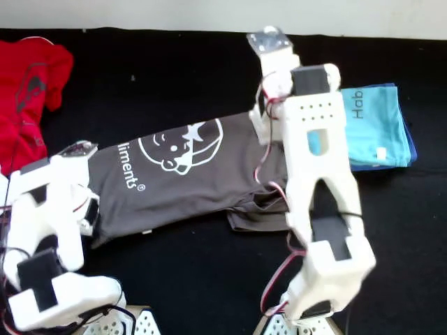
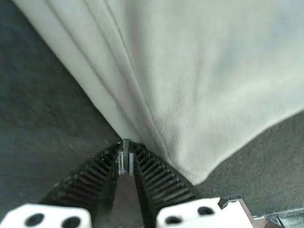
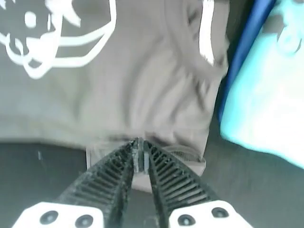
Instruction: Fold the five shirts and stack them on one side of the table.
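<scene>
A black table (image 1: 174,279) is seen from above. At about 10 o'clock a red shirt (image 1: 28,91) lies crumpled against the table's edge.

At 8 o'clock the left arm (image 1: 49,209) is bent low, with its wrist at the left end of a grey shirt (image 1: 195,181) that carries a white cartoon print. The left gripper (image 2: 126,152) is clenched on a fold of that shirt's hem. Its ribbed fingers (image 2: 156,175) are pressed together with cloth caught at the tips.

The grey shirt lies flat across the middle as a long narrow band, slanting from 8 o'clock up towards 2 o'clock. A sleeve pokes out from under its near edge at about 5 o'clock.

The right arm (image 1: 318,174) rises from its base at 5 o'clock and stretches over the shirt's right end towards 1 o'clock. The right gripper (image 3: 139,152) is closed and empty, held well above the grey shirt's collar end.

At 2 o'clock, just beside the collar end, a folded turquoise shirt (image 1: 374,125) lies on top of a folded blue shirt (image 3: 244,57). The blue shirt's edge shows along the side of the stack.
</scene>
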Controlling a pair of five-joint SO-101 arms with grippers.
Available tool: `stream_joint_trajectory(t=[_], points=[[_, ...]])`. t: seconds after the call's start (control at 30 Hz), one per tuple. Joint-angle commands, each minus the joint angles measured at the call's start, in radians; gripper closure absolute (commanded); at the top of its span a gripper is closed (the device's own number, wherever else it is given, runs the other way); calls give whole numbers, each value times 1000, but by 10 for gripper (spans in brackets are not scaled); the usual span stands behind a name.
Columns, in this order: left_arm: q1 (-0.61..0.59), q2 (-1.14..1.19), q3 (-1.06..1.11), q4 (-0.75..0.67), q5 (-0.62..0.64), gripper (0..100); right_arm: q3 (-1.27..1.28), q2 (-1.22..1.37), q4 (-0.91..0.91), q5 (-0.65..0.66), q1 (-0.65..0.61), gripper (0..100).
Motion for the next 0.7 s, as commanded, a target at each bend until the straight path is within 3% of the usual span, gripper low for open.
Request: stream_joint_trajectory(t=[0.0,0.3,0.5,0.67], points=[[12,-127,24,-8,-6,991,148,-191,4,49,4,991],[61,-460,30,14,3,992,492,-295,-189,68,1,991],[193,-389,127,-57,44,992,750,-295,-490,64,-1,991],[180,-282,231,-138,44,992,858,-295,-533,66,1,991]])
